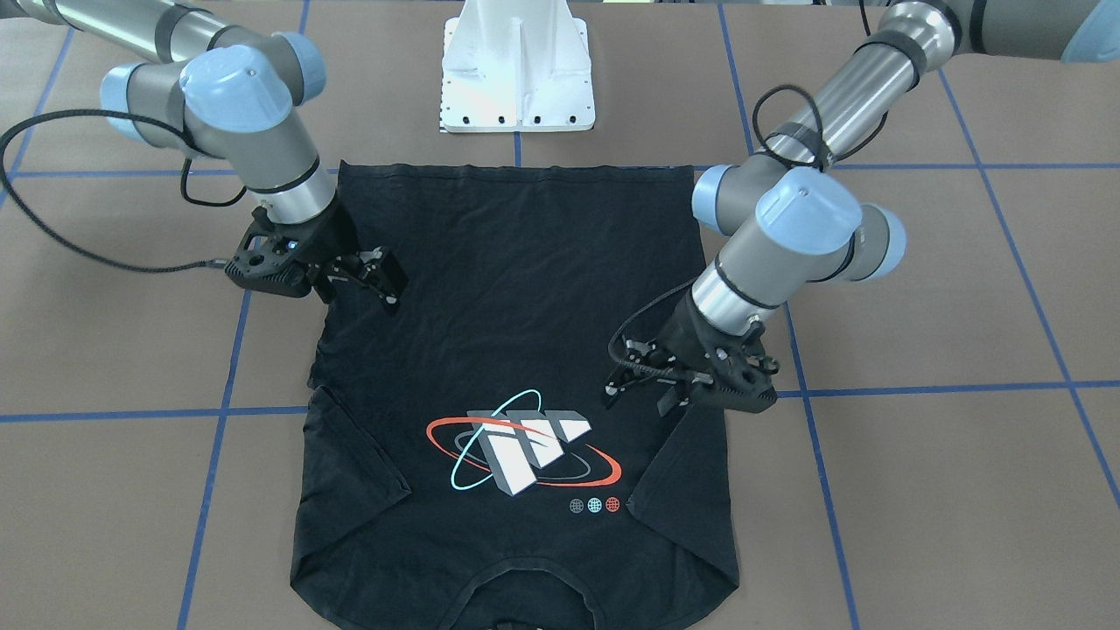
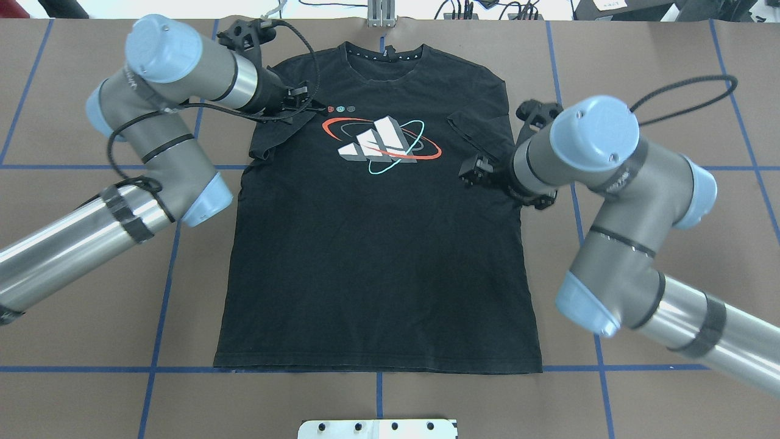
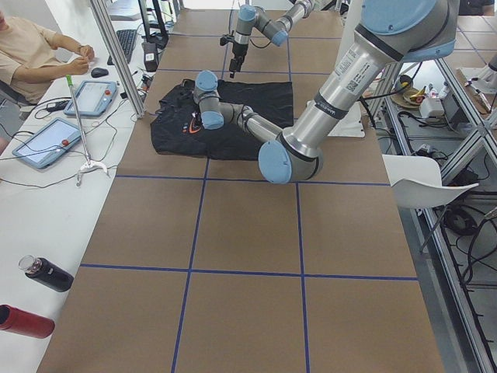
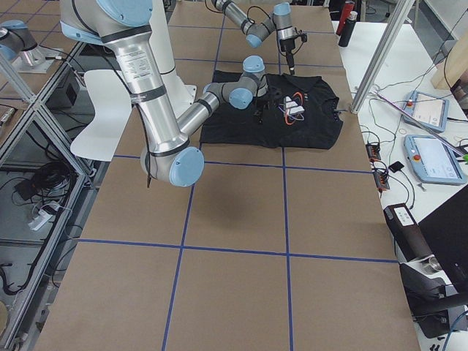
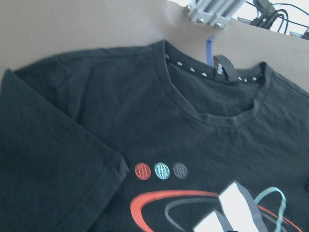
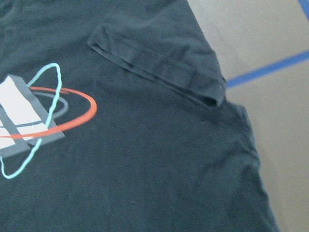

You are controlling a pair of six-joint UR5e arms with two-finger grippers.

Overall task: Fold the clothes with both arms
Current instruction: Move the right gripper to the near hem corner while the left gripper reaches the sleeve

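Though collar-cropped (front view), the T-shirt (image 1: 525, 289) lies flat — sleeves (image 1: 354, 451) tucked.

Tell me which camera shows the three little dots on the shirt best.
The left wrist view: the three dots, red, teal and grey, appear large and sharp below the collar. Front-facing and overhead views show them tiny beside the logo; side views are too distant; the right wrist view misses them.

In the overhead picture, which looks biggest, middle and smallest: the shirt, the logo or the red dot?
1. shirt, by far the largest
2. logo
3. red dot, tiny
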